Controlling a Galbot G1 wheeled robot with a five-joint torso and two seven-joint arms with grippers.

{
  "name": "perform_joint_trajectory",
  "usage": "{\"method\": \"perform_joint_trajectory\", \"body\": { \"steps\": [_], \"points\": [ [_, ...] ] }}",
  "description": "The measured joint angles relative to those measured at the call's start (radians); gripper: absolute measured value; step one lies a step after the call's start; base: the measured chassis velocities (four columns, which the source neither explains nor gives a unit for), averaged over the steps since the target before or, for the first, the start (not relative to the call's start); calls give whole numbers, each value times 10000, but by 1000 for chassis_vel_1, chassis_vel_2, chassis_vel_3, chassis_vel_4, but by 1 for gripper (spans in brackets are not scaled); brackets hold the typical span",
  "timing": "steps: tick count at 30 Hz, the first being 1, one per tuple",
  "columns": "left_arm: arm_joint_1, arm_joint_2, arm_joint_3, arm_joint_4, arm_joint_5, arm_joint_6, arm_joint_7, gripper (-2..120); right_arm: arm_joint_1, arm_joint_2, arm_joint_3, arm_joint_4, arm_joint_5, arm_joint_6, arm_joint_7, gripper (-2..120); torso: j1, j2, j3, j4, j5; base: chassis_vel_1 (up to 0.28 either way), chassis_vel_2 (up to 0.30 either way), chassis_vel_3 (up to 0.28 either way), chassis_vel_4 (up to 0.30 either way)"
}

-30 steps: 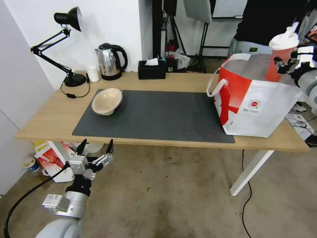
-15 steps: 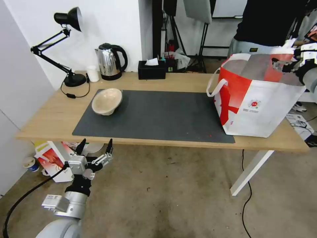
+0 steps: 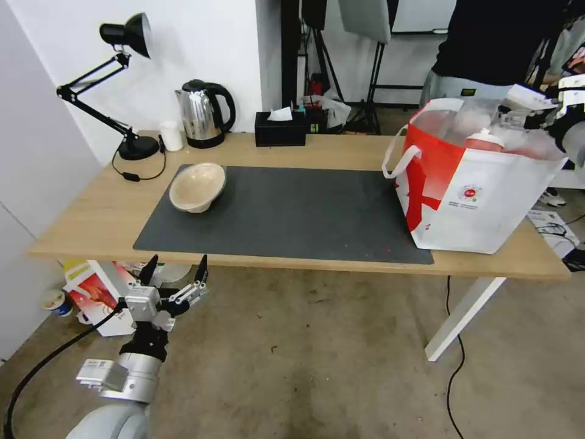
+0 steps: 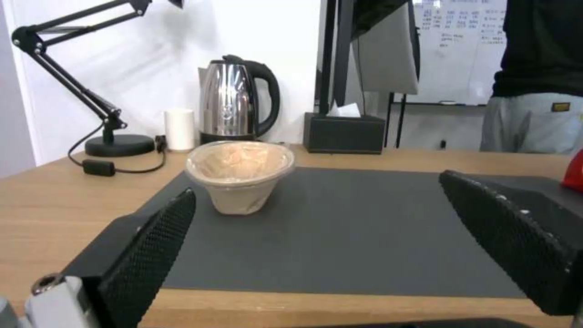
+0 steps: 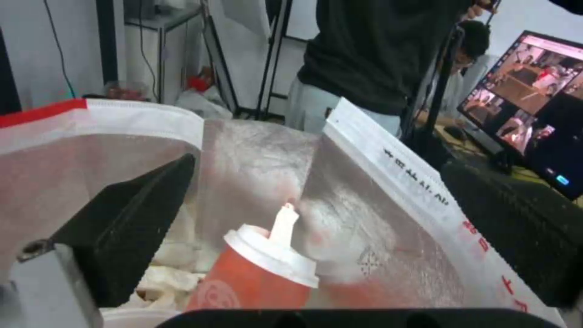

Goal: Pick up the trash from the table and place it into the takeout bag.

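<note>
Two grippers show from my head: my left gripper (image 3: 175,271) hangs in front of the table (image 3: 91,219), fingers spread and empty, and my right gripper (image 3: 536,110) hovers over the bag (image 3: 481,201). My left wrist faces the beige bowl (image 4: 240,175) on the mat (image 4: 340,237). My right wrist has its fingers (image 5: 130,218) wide apart, empty, the red cup (image 5: 255,278) leaning inside the bag

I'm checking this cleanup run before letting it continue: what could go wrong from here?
The red cup leans tilted inside the takeout bag; its lid might pop and leak. The open right gripper hangs at the bag's rim and could snag it when pulling away. The beige bowl sits tipped on the mat, so the open left gripper, in front of the table edge, may push it rather than grasp it.
</note>
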Motion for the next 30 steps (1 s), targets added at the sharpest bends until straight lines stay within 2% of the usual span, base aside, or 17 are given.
{"method": "perform_joint_trajectory", "body": {
  "steps": [11, 23, 25, 26, 30],
  "points": [
    [-6, 14, -36, -10, 1, 9, -9, 100, -80, 209, 124, 364, 164, 265, 75, 100, 0, 0, 0, 1, 0, 0, 0, 0, 0],
    [-2, 15, -56, 11, -2, 10, -15, 100, -591, 527, 642, 1113, 359, 1465, 206, 100, 0, 0, 0, 0, 0, 0, 0, 0, 0],
    [-3, 9, -54, 11, -2, 10, -17, 100, -781, 631, 817, 1342, 530, 2378, 47, 100, 0, 0, 0, 0, 0, 0, 0, 0, 0],
    [-3, 9, -54, 11, -2, 10, -17, 100, -781, 631, 817, 1342, 530, 2378, 47, 100, 0, 0, 0, 0, 0, 0, 0, 0, 0],
    [0, 7, -62, 8, -9, 11, -19, 100, -1445, 926, 1389, 2190, 1071, 4495, -302, 100, 0, 0, 0, 1, -3, 0, 0, 0, 0]
  ]
}}
